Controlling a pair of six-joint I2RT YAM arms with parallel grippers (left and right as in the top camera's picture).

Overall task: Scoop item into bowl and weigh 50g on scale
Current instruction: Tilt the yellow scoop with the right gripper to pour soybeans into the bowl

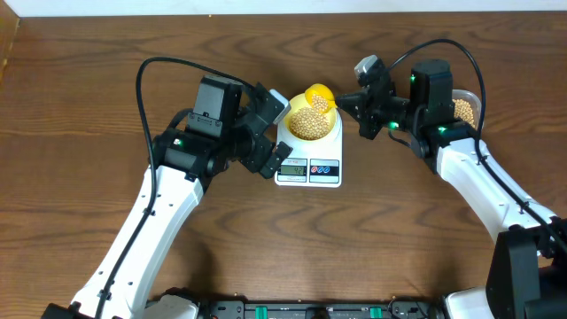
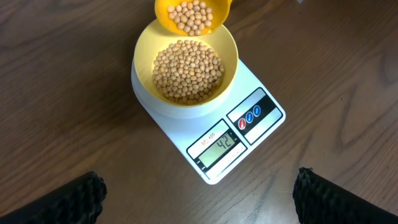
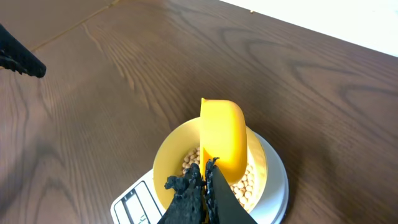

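Jaws on the right clamp a bright yellow plastic scoop (image 3: pixel 224 134) just ahead, over a round pale-yellow bowl (image 2: pixel 144 56); left jaws gape.

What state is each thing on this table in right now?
scale, switched on, display reads 42
bowl, standing on the scale, part full
beans, most in the bowl, some in the scoop
scoop, held over the bowl's rim, beans inside
right gripper, shut on the scoop
left gripper, open, empty
tub, behind the right arm, holds beans
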